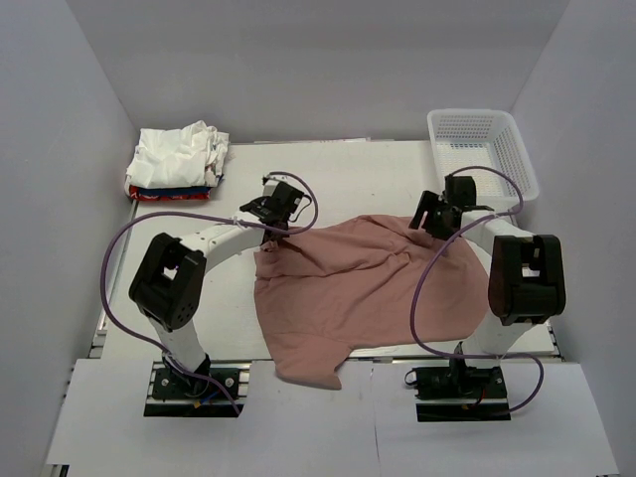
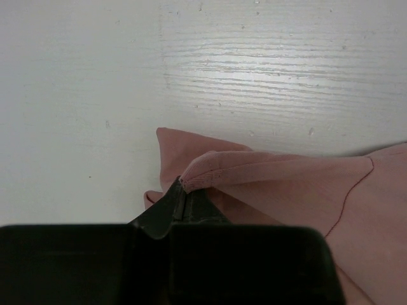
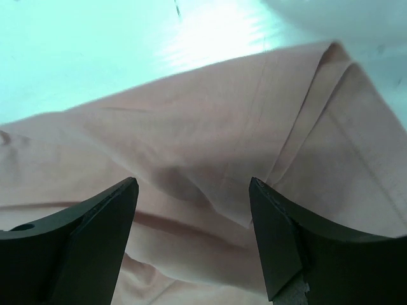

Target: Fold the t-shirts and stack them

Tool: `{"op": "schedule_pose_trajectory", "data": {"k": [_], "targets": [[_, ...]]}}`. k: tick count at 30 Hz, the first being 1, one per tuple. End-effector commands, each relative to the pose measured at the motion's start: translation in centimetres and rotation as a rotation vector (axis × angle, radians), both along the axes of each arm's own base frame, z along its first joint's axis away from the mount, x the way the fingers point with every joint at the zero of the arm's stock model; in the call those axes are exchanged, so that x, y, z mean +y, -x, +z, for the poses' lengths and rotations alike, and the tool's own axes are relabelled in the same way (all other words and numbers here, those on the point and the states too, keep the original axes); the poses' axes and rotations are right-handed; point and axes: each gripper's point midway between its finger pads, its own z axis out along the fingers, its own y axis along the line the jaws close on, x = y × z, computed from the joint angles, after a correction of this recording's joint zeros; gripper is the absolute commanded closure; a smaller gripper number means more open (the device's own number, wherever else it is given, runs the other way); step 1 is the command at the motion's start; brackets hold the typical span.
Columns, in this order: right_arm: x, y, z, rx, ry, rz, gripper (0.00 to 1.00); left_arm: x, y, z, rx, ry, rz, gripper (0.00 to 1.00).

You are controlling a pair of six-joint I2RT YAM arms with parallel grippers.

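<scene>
At far left, white and red t-shirts lay piled on the worktop. The left tool was clenched on a hem of the pink t-shirt, which sprawled crumpled mid-worktop, its folding seemingly barely begun. The right tool hung spread-jawed over it, grasping nothing; no writing was legible.

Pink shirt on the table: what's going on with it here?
The left gripper is shut on a hem fold at the far left corner of the pink t-shirt, which lies rumpled and unfolded. The right gripper hangs open over the shirt's far right edge, gripping nothing. A pile of other shirts sits at the table's far left corner.
</scene>
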Motion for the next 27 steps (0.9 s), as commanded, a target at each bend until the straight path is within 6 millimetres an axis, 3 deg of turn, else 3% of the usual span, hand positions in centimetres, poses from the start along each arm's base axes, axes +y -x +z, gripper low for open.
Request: {"op": "schedule_pose_trajectory", "data": {"k": [1,5,9,14,16,18,19,22,25,26,27], "targets": [[0.4,0.0,-0.5,0.021,0.002,0.024,0.24,-0.1,-0.8,1.7,-0.036,0.029,0.008,1.0],[-0.5,1.6,-1.3,0.062,0.054,0.011,0.24,-0.1,-0.9,1.5,-0.021,0.039,0.006,1.0],[-0.1,2.6,-1.5,0.082,0.058,0.03,0.24,-0.5,-1.2,1.3,-0.016,0.046,0.0,1.0],[0.6,2.5,-2.1,0.094,0.059,0.05,0.31,-0.6,-1.2,1.3,-0.01,0.047,-0.012,1.0],[1.0,2.4,-2.6,0.106,0.047,0.056,0.49,-0.9,-1.6,1.7,-0.026,0.056,-0.012,1.0],[1.3,1.1,-1.7,0.058,0.038,0.055,0.8,-0.6,-1.6,1.7,-0.029,0.042,-0.014,1.0],[1.5,0.6,-1.0,0.03,0.031,0.05,1.0,-0.6,-1.6,1.8,-0.029,0.041,-0.014,1.0],[1.8,-2.2,2.5,-0.084,0.01,0.04,1.0,-0.8,-2.3,3.2,-0.054,0.04,-0.013,1.0],[1.2,-4.2,7.4,-0.213,0.035,0.005,1.0,-0.4,-3.2,5.1,-0.096,0.015,0.019,1.0],[1.0,-4.6,10.4,-0.294,0.031,-0.006,1.0,-0.3,-3.5,5.7,-0.112,0.012,0.027,1.0],[0.9,-4.6,11.6,-0.324,0.033,-0.014,1.0,0.0,-3.4,6.4,-0.118,0.003,0.036,1.0]]}}
